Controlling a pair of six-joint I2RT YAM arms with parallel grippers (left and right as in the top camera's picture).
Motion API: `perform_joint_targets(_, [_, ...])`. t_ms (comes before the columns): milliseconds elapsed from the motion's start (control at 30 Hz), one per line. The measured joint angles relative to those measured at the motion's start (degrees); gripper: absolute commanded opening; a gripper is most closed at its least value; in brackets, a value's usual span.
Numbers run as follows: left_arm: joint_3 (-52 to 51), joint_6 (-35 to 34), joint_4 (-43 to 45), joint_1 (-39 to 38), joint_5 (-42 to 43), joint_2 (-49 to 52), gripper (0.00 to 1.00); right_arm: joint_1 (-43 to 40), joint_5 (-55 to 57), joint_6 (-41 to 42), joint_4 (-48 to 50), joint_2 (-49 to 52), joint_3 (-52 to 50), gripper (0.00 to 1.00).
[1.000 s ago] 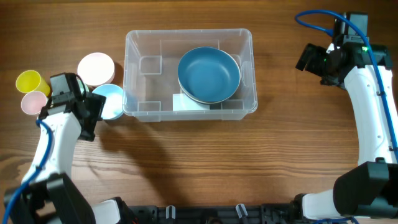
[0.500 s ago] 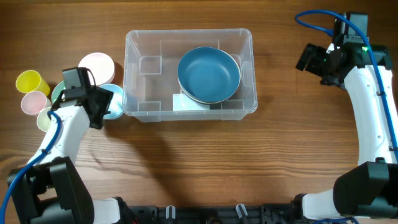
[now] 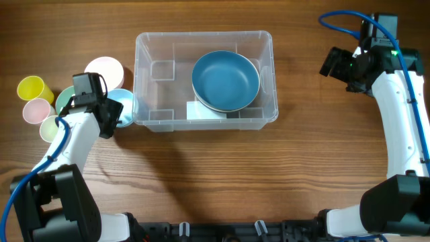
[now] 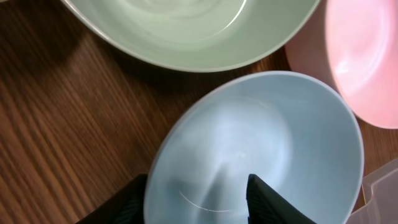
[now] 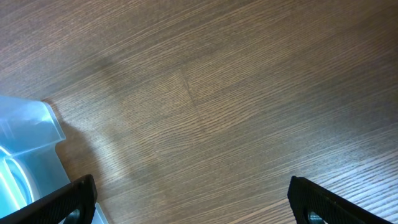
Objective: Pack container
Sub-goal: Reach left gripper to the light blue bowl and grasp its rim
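Note:
The container (image 3: 153,115), a clear bin, stands at the table's middle with a dark blue bowl (image 3: 225,81) inside, on its right. My left gripper (image 3: 111,115) is at a light blue bowl (image 3: 124,102) just left of the container. In the left wrist view the gripper (image 4: 198,205) is part open and straddles the near rim of the light blue bowl (image 4: 261,137), one finger outside and one inside. My right gripper (image 3: 334,64) is open and empty above bare wood at the far right (image 5: 191,205). The container's corner (image 5: 31,149) shows in the right wrist view.
A pink bowl (image 3: 104,72) and a pale green bowl (image 3: 65,99) sit beside the light blue one. A yellow cup (image 3: 31,87), a pink cup (image 3: 35,109) and a pale green cup (image 3: 50,128) stand at the left edge. The container's left half holds nothing.
My left arm moved up and right, uncovering the green bowl and green cup, and brought its gripper onto the light blue bowl's rim. The right arm has not moved.

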Motion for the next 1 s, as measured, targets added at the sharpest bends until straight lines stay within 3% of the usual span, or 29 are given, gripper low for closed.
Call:
perform_joint_targets(200, [0.0,0.55,-0.94,0.0,-0.22,0.0,0.34,0.0,0.0,0.0,0.0,0.0,0.0,0.99])
perform_joint_targets(400, [0.0,0.98,-1.95,0.0,-0.24,0.0,0.33,0.0,0.0,0.0,0.0,0.0,0.0,0.99])
perform_joint_targets(433, [0.0,0.98,-2.1,0.0,-0.24,0.0,0.39,0.0,0.0,0.02,0.0,0.0,0.0,1.0])
perform_joint_targets(467, [0.0,0.98,-2.23,0.0,-0.24,0.0,0.56,0.0,0.0,0.02,0.0,0.0,0.0,1.0])
perform_joint_targets(500, [0.0,1.09,-2.25,0.0,-0.24,0.0,0.61,0.0,0.0,0.0,0.0,0.0,0.0,1.0])
perform_joint_targets(867, [0.0,1.2,-1.62,0.0,-2.21,0.87,0.54,0.0,0.0,0.0,0.0,0.0,0.0,0.99])
perform_joint_targets(1000, [0.0,1.2,-0.72,-0.02,-2.64,3.72,0.45,0.0,0.0,0.02,0.0,0.0,0.0,1.0])
